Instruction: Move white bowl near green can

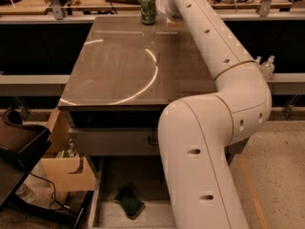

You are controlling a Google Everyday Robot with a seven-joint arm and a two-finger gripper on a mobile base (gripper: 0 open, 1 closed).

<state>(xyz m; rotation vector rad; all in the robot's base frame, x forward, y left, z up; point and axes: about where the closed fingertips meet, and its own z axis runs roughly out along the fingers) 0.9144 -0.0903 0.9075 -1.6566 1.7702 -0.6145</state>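
Note:
The green can (148, 7), with a silver top and pale markings, stands upright at the far edge of the table (119, 66). The white bowl (163, 6) hangs in my gripper just to the right of the can, close beside it, and my arm (209, 42) partly covers it. The arm reaches over the right side of the table to the bowl. My gripper is at the arm's far end by the top edge of the view, holding the bowl, and the arm's own links hide it.
An open drawer below the table holds a dark green sponge (129, 202). A cardboard box (66, 168) and a dark chair (19, 142) stand at the lower left. Two small bottles (265, 66) sit on the right ledge. Benches with clutter lie behind the table.

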